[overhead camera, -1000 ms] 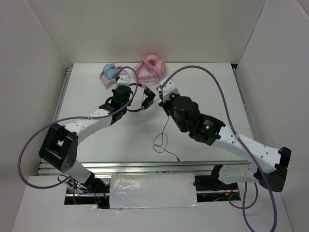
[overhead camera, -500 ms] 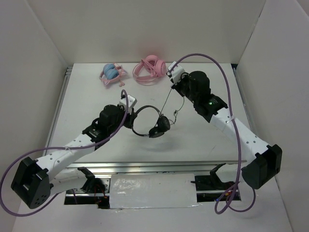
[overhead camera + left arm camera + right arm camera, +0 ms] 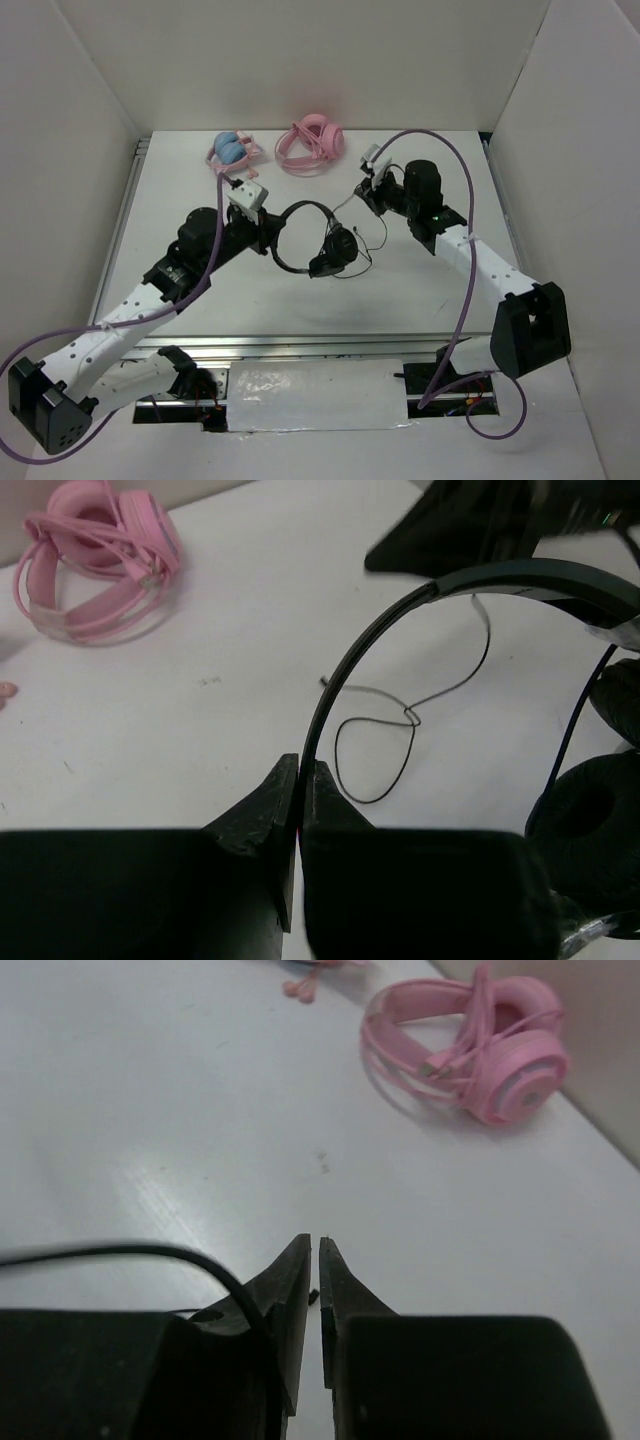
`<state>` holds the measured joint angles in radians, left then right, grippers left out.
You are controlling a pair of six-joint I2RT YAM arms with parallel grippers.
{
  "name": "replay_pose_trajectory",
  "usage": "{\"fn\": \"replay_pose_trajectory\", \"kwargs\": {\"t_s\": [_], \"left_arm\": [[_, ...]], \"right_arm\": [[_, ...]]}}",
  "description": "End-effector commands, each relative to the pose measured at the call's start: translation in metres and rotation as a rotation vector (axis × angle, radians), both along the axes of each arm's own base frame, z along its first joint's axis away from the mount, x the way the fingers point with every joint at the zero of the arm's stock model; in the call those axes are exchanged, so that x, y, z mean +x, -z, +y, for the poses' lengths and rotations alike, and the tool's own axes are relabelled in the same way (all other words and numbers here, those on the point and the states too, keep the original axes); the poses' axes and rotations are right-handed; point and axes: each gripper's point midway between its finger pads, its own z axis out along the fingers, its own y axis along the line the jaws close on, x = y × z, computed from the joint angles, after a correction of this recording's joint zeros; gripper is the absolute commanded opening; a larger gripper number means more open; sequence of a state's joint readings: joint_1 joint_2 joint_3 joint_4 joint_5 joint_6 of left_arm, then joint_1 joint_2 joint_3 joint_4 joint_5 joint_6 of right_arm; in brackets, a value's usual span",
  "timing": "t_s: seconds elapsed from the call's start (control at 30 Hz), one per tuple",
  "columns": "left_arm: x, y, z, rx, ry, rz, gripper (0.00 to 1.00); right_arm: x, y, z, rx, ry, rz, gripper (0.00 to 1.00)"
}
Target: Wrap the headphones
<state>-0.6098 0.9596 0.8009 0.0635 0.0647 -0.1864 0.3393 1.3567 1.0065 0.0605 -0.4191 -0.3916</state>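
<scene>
At the centre of the top view, the headphones (image 3: 334, 252) were held by their thin headband, pinched tight in the left tool (image 3: 300, 772). To the upper right, the right tool (image 3: 315, 1252) had opened to a slit, the cable (image 3: 100, 1252) loose across one finger. The band looked light and springy and suited a firm pinch. The limp, slippery cable would likely slide unless it was gripped firmly.

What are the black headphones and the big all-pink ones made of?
The black headphones: the headband looks like thin, shiny hard plastic or metal, catching light along its edge; the earcup pad looks soft, matte foam, slightly fuzzy. The pink headphones: probably smooth, slightly shiny plastic, with pale highlights on the cups.
</scene>
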Motion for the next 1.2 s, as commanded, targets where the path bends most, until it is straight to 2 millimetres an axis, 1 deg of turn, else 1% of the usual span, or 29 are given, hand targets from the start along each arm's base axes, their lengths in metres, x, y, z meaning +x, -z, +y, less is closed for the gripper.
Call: {"fn": "replay_pose_trajectory", "kwargs": {"t_s": [0.0,0.03,0.07,0.1,0.13,0.17,0.2,0.23,0.33,0.37,0.4,0.43,0.47,0.5,0.53,0.57,0.6,0.63,0.73,0.8,0.83,0.9,0.97,1.0,1.03,1.07,1.1,1.13,1.17], "left_arm": [[0.004,-0.104,-0.008,-0.191,-0.008,-0.118,0.0],[0.005,-0.117,-0.009,-0.229,-0.016,-0.108,0.0],[0.006,-0.129,-0.011,-0.248,-0.013,-0.116,0.0],[0.008,-0.151,-0.016,-0.281,0.003,-0.135,0.0],[0.008,-0.163,-0.018,-0.304,0.011,-0.14,0.0],[0.006,-0.194,-0.017,-0.335,0.015,-0.177,0.0],[0.013,-0.191,-0.021,-0.319,0.009,-0.146,0.0],[0.015,-0.202,-0.021,-0.334,0.001,-0.154,0.0],[0.015,-0.239,-0.021,-0.379,0.003,-0.178,0.0],[0.012,-0.263,-0.015,-0.407,-0.013,-0.212,0.0],[0.016,-0.265,-0.016,-0.409,-0.025,-0.201,0.0],[0.01,-0.289,-0.008,-0.443,-0.038,-0.234,0.0],[0.008,-0.297,-0.007,-0.452,-0.036,-0.241,0.0],[0.009,-0.307,0.0,-0.474,-0.071,-0.257,0.0],[0.003,-0.323,0.009,-0.493,-0.09,-0.275,0.0],[0.01,-0.321,0.006,-0.477,-0.097,-0.269,0.0],[0.008,-0.329,0.01,-0.491,-0.108,-0.283,0.0],[0.008,-0.334,0.013,-0.504,-0.125,-0.289,0.0],[0.006,-0.364,0.029,-0.544,-0.181,-0.348,0.0],[0.016,-0.365,0.033,-0.526,-0.233,-0.352,0.0],[0.013,-0.377,0.04,-0.544,-0.249,-0.373,0.0],[0.026,-0.374,0.043,-0.518,-0.308,-0.371,0.0],[0.033,-0.379,0.051,-0.51,-0.367,-0.396,0.0],[0.038,-0.379,0.063,-0.515,-0.437,-0.4,0.0],[0.043,-0.378,0.067,-0.498,-0.471,-0.417,0.0],[0.046,-0.376,0.071,-0.499,-0.501,-0.421,0.0],[0.053,-0.371,0.079,-0.493,-0.557,-0.415,0.0],[0.06,-0.37,0.085,-0.487,-0.588,-0.426,0.0],[0.065,-0.366,0.089,-0.485,-0.619,-0.423,0.0]], "right_arm": [[-0.018,-0.029,0.032,0.158,-0.184,-0.094,0.19],[-0.022,-0.034,0.043,0.194,-0.221,-0.106,0.21],[-0.024,-0.028,0.052,0.209,-0.261,-0.091,0.23],[-0.025,-0.028,0.058,0.224,-0.279,-0.088,0.24],[-0.026,-0.024,0.071,0.253,-0.319,-0.071,0.26],[-0.027,-0.02,0.079,0.263,-0.337,-0.056,0.28],[-0.024,-0.024,0.086,0.278,-0.349,-0.054,0.29],[-0.024,-0.017,0.099,0.3,-0.374,-0.032,0.3],[-0.02,-0.016,0.123,0.376,-0.422,-0.015,0.37],[-0.022,-0.016,0.133,0.394,-0.447,-0.01,0.41],[-0.021,-0.022,0.14,0.424,-0.466,-0.006,0.41],[-0.017,-0.02,0.151,0.463,-0.483,0.012,0.44],[-0.017,-0.019,0.157,0.484,-0.497,0.022,0.45],[-0.02,-0.019,0.164,0.511,-0.527,0.059,0.45],[-0.015,-0.016,0.173,0.53,-0.549,0.062,0.46],[-0.021,-0.014,0.184,0.542,-0.586,0.085,0.47],[-0.024,-0.002,0.193,0.557,-0.615,0.136,0.47],[-0.025,0.0,0.199,0.564,-0.624,0.149,0.47],[-0.042,0.015,0.226,0.58,-0.68,0.227,0.47],[-0.062,0.028,0.245,0.585,-0.739,0.277,0.46],[-0.067,0.029,0.251,0.581,-0.759,0.285,0.45],[-0.082,0.041,0.263,0.561,-0.797,0.338,0.41],[-0.1,0.05,0.262,0.547,-0.836,0.372,0.34],[-0.108,0.042,0.257,0.548,-0.845,0.359,0.25],[-0.119,0.057,0.249,0.538,-0.818,0.4,0.2],[-0.126,0.039,0.24,0.555,-0.817,0.35,0.13],[-0.133,0.037,0.232,0.558,-0.814,0.338,0.05],[-0.15,0.06,0.217,0.539,-0.785,0.397,0.03],[-0.161,0.04,0.207,0.555,-0.793,0.349,0.01]]}}
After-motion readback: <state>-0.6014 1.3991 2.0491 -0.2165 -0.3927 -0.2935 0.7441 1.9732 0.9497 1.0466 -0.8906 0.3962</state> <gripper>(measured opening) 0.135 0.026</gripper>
